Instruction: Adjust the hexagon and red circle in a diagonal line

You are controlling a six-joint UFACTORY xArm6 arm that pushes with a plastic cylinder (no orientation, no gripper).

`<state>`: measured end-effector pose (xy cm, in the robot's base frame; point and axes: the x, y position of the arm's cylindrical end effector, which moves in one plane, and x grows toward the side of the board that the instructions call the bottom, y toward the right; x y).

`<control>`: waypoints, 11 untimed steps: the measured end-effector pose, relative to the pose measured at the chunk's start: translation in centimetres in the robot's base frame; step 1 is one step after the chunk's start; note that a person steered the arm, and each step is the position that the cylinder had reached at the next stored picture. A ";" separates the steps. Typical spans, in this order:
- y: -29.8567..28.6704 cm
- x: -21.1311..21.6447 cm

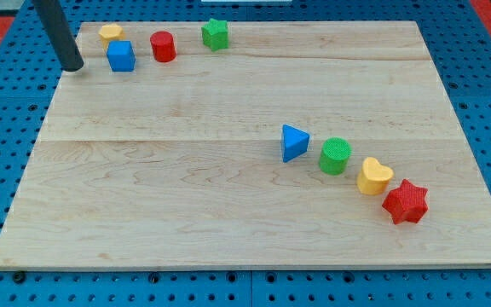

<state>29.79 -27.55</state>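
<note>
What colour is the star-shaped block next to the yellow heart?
Red: the star shows plainly in the camera view, lower right.

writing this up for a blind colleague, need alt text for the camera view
A dark rod's tip rests at the top left of a wooden board, just left of a blue cube, yellow hexagon, red cylinder and green star. A blue triangle, green cylinder, yellow heart and red star slant lower right.

Blue cube [121,56], green star [215,34] up top — blue triangle [293,142], green cylinder [335,156], yellow heart [373,176], red star [406,202].
</note>
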 end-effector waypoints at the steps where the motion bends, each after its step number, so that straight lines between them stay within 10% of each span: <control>1: -2.9 -1.2; 4: 14.5 -10.0; 11: 14.3 -10.5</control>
